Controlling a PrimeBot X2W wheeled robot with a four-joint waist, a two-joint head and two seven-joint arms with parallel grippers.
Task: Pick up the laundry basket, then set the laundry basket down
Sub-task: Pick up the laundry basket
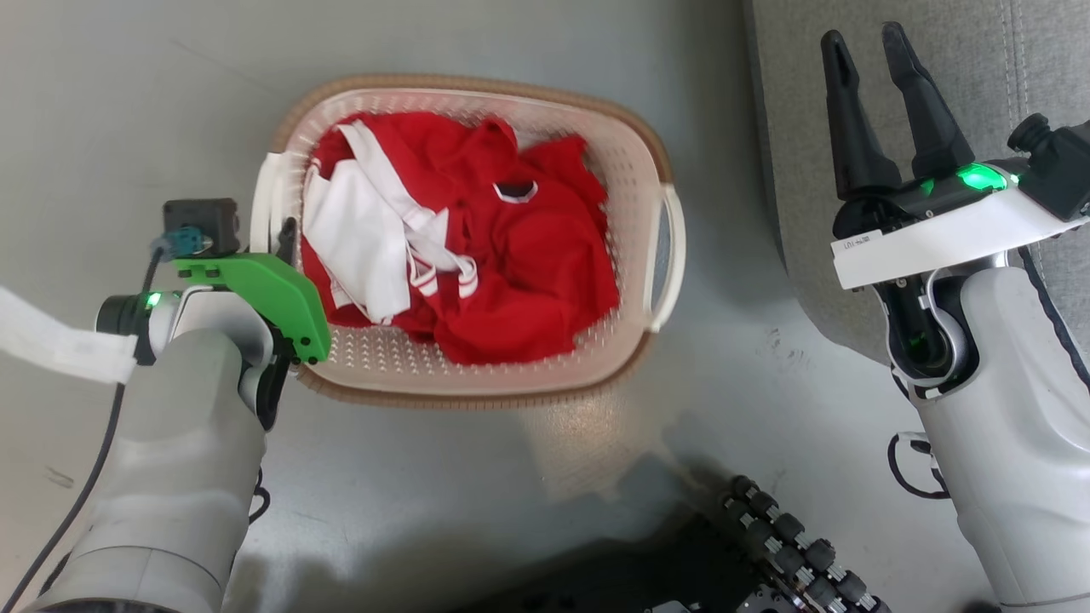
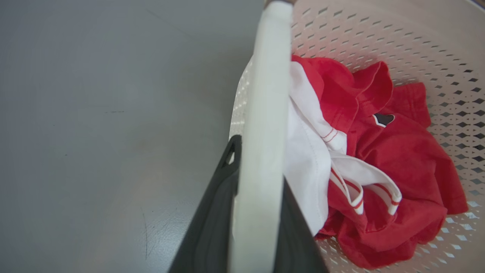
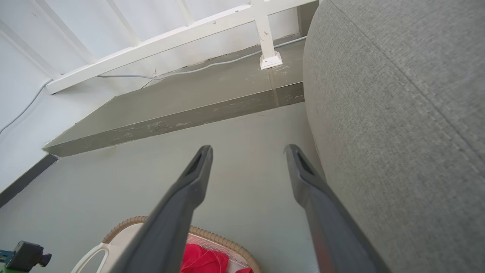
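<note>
so progress-wise i'd put this right at the pick-up: the grab is made, the lift isn't clearly done, and the whole set-down is left; nearest the robot, the left gripper (image 2: 259, 167) is pinched down on the basket's left handle (image 2: 265, 94), and the left wrist view shows the white loop sandwiched between the two dark fingers, one on each side; the laundry basket (image 1: 634, 196) is just ahead of the robot on the grey floor (image 1: 128, 102), roughly level, and honestly i can't tell from these shots whether it's off the floor or resting on it; only that one side is gripped and the right handle (image 1: 673, 255) is free, so my guess is a one-handed lift would tip it; inside, a crumpled red shirt (image 1: 528, 272) covers most of the bottom, with a white piece with red trim (image 1: 358, 238) bunched on top toward the gripped side, nothing hanging over the brown rim; further out on the right, the right gripper (image 1: 863, 42) has its fingers spread wide with nothing in them, well apart from the basket and over the edge of a grey sofa (image 1: 979, 51); past that, the right wrist view shows a raised step (image 3: 182, 110) and a white railing (image 3: 170, 38)
</note>
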